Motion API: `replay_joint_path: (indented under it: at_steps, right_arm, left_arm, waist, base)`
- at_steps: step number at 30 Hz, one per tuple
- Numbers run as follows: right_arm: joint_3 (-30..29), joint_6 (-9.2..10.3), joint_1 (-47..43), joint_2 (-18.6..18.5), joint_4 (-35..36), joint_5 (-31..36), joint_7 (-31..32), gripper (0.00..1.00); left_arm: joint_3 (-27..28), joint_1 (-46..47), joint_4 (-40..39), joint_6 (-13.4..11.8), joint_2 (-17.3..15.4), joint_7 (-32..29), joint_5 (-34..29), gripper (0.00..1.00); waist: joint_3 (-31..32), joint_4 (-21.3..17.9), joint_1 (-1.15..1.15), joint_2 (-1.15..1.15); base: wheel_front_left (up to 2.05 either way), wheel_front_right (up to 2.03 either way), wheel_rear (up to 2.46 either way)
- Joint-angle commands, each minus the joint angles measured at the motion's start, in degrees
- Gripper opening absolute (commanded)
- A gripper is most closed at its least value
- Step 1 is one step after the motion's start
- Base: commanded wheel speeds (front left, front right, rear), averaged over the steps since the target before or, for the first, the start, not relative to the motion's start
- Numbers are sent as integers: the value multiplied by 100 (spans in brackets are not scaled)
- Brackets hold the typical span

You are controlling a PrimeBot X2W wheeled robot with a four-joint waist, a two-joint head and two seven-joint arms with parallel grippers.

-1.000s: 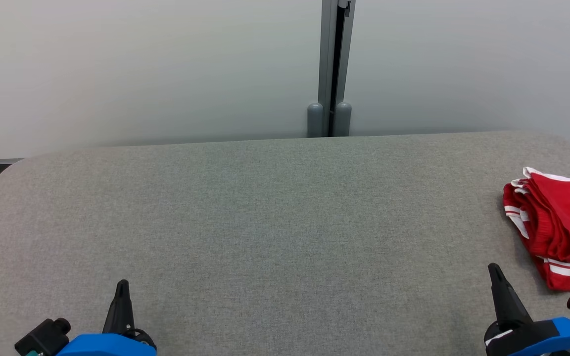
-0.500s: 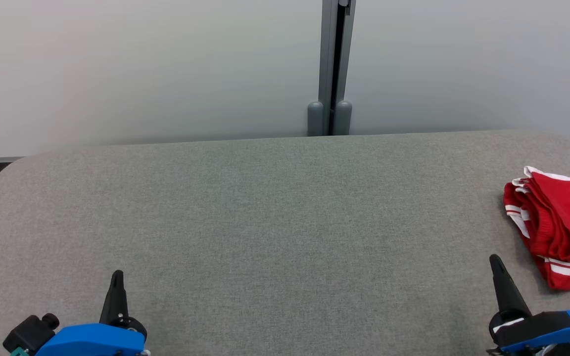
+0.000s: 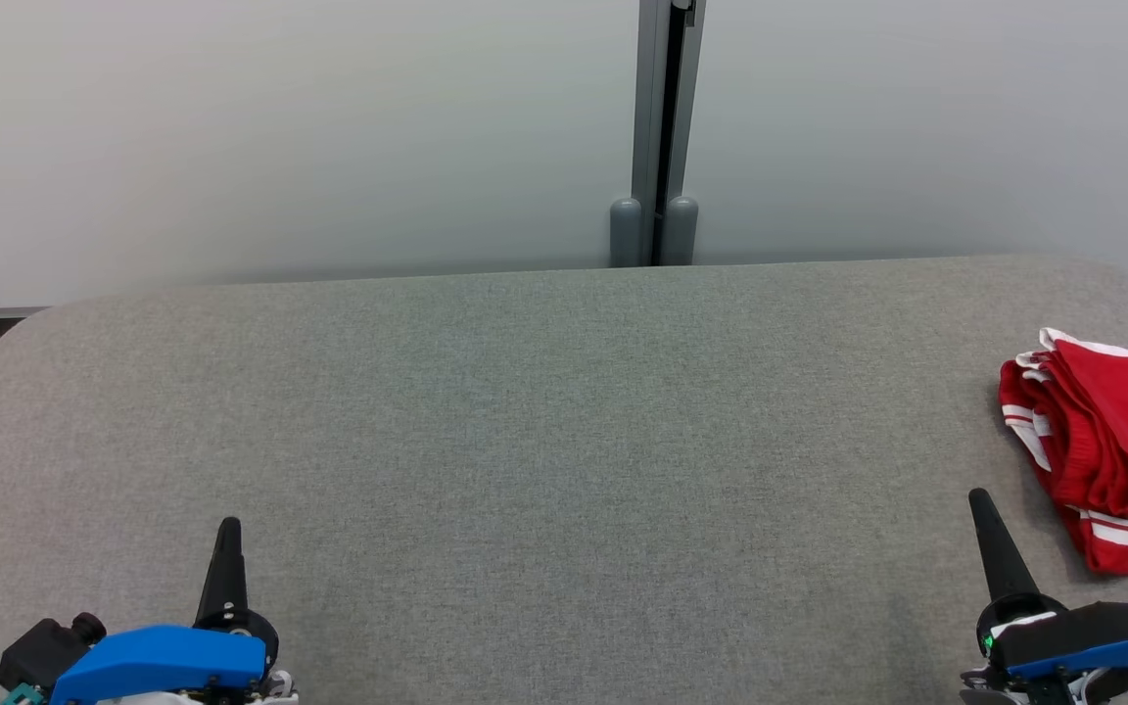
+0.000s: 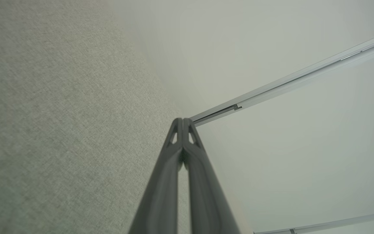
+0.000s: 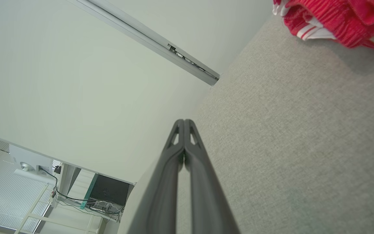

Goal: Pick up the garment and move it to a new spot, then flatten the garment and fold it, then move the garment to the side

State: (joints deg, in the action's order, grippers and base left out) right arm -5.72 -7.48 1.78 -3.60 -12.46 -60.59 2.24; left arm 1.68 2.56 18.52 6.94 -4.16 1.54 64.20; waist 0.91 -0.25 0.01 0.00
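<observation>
And there it was: the red garment (image 3: 1107,446), white stripes at its edges, lay in a bunched, folded heap at the far right side of the grey cloth-covered table (image 3: 544,431), with part of it cut off by the head view's right border. Down at the lower left, the left gripper (image 3: 228,527) sat low over bare table, its two dark fingers pressed flat together into one spike pointing up the view, with nothing between them. The left wrist view backed that up: the fingertips met cleanly, with table cloth on one side and the pale wall (image 3: 280,137) on the other. Over at the lower right, the right gripper (image 3: 977,497) was just as tightly closed, tips touching and clamped on nothing. It stood near the garment's lower left corner but apart from it, a strip of grey cloth showing between the two. In the right wrist view the garment sat in the upper right corner, well clear of the joined fingertips. Behind the table a grey post (image 3: 657,127) ran up between the wall panels, two rounded caps at its foot. Past the table's edge in the right wrist view, a dark box (image 5: 109,190) sat among cables.
</observation>
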Motion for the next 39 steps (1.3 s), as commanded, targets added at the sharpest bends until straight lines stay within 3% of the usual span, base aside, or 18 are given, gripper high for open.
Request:
replay_joint_path:
  at_steps: [1, 39]
  right_arm:
    - [-20, -2, 123, 5, 25, -180, 32, 0]
    - [-70, -2, 371, 54, -95, -2203, 309, 0]
  left_arm:
    - [69, 161, -86, 28, -9, -39, 142, 0]
    - [362, 322, -341, 61, 86, -564, 1942, 0]
  waist:
    - [-2, 1, 0, 0]
    - [-66, 16, -1, 0]
  base:
    - [0, 0, 0]
    - [0, 0, 0]
